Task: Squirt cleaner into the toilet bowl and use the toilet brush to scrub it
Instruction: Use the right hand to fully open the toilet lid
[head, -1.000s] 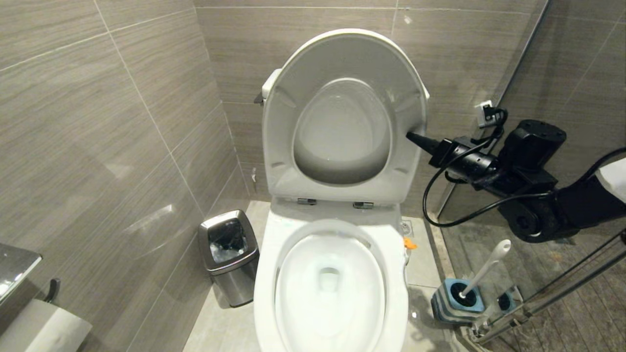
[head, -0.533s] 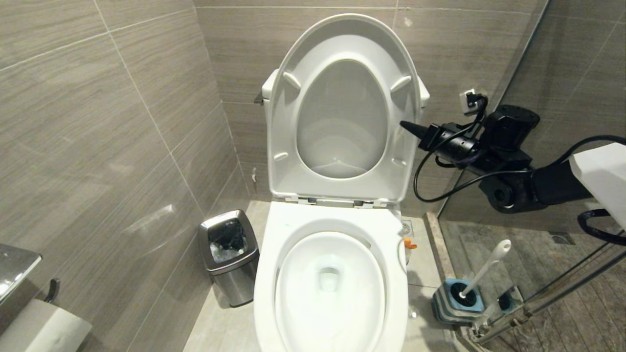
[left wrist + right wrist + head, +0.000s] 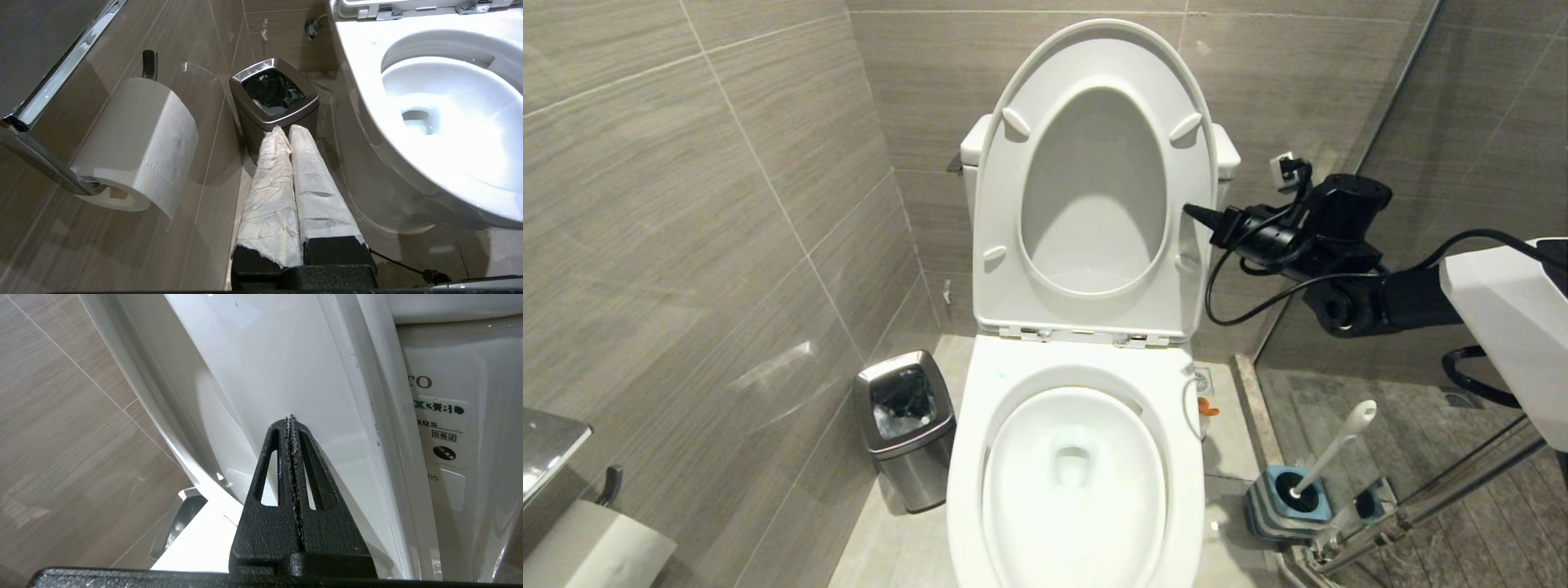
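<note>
One light, stiff toilet brush [image 3: 1327, 456] stood right of the toilet bowl [image 3: 1074, 482], best gripped mid-handle; the right gripper [image 3: 1188, 211] was pressed together

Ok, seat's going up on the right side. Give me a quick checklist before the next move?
1. Seat and lid raised against the tank: ok, standing near upright.
2. Right gripper at the seat's right edge, shut and empty: ok.
3. Toilet bowl open and unobstructed: ok; no blue cleaner visible in it.
4. Toilet brush in its holder on the floor at the right: ok, untouched.
5. Cleaner bottle located: cannot tell, none in view.
6. Left gripper parked low near the steel bin, shut, empty: ok.
</note>
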Tool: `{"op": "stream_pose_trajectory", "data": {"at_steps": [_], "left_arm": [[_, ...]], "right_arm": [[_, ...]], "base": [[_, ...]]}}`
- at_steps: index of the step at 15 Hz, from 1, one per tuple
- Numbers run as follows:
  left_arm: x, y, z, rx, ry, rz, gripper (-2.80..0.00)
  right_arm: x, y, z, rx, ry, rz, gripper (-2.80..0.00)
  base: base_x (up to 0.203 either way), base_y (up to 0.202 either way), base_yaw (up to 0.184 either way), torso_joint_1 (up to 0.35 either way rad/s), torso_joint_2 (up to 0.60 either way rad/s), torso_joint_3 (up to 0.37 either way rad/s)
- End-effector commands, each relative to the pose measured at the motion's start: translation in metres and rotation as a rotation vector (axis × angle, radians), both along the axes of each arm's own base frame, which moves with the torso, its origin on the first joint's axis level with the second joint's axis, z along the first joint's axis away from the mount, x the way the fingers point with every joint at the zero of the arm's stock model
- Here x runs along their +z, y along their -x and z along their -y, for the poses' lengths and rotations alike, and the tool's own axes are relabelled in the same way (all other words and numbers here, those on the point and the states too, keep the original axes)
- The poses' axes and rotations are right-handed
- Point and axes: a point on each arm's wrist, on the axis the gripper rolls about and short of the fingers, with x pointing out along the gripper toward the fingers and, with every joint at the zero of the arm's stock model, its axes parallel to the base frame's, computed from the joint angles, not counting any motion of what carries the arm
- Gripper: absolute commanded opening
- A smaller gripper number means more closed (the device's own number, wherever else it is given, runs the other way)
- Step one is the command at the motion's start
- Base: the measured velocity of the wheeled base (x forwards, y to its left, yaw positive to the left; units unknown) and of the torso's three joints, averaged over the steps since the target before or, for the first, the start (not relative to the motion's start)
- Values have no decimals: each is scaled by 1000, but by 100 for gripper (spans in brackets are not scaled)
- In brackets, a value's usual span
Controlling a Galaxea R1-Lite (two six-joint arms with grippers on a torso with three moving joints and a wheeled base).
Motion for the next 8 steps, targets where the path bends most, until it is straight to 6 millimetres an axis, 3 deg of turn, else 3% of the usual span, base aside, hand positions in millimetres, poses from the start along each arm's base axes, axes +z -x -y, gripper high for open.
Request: {"op": "stream_pose_trajectory", "data": {"at_steps": [1,4,8], "left_arm": [[0,0,0,8,16,0,-280],[0,0,0,9,23,0,-280],[0,0,0,10,24,0,-280]], "right_arm": [[2,-6,0,-5,-2,8,-280],[6,-5,0,-7,-2,-3,-280],[27,9,1,-8,-5,20,-280]], "base": [[0,0,0,0,0,0],[0,0,0,0,0,0],[0,0,0,0,0,0]]}}
